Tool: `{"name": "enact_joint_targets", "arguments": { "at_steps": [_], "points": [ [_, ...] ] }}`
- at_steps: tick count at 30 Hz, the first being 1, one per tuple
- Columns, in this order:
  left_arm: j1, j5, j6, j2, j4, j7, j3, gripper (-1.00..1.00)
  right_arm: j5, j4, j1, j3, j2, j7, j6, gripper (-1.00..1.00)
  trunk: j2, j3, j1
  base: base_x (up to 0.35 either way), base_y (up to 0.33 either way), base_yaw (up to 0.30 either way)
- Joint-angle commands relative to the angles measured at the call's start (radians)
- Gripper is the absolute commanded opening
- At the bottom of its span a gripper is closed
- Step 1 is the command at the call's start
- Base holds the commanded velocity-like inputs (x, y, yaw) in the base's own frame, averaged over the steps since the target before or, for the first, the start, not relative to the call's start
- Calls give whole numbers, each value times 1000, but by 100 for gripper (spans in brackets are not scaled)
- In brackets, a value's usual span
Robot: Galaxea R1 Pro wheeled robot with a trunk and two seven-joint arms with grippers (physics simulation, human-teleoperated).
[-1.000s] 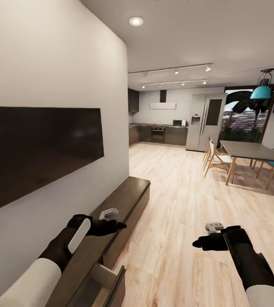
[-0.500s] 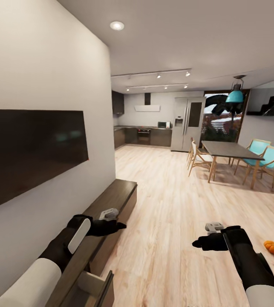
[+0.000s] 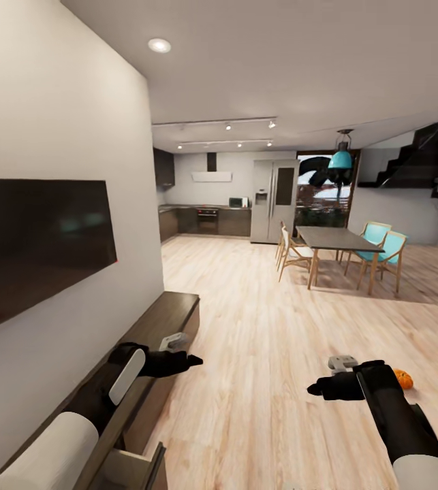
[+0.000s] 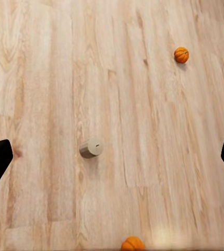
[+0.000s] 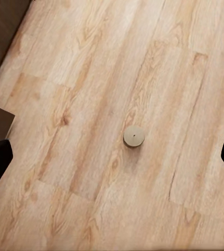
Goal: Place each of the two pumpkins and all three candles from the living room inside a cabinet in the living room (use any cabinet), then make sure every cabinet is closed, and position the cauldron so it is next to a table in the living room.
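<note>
The cabinet (image 3: 171,314) runs along the wall at the left beneath the television (image 3: 38,241), a pumpkin (image 3: 402,378) lies on the floor at the right just behind the right gripper (image 3: 317,390), and the dining table (image 3: 338,238) stands farther back before the kitchen

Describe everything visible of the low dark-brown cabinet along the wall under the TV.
The cabinet is a long, low unit of dark-brown wood-look material with a flat top and plain, handleless fronts. It stands on the pale plank floor against the white wall, below the wall-mounted TV. In the head view its far end is square and closed, while at the near end one drawer is pulled out, showing a paler inside. The left arm reaches over its top; whether it touches the top cannot be told.
</note>
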Motion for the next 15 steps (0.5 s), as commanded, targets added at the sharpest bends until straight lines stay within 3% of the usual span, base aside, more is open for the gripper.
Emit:
{"name": "enact_joint_targets", "arguments": {
  "at_steps": [1,15],
  "points": [
    [0,0,0,0,0,0,0,100,0,0,0,0,0,0,0,100,0,1,0,0,219,-237],
    [0,-2,-2,0,-4,0,-4,100,0,0,0,0,1,1,0,100,0,16,0,0,15,-237]
  ]
}}
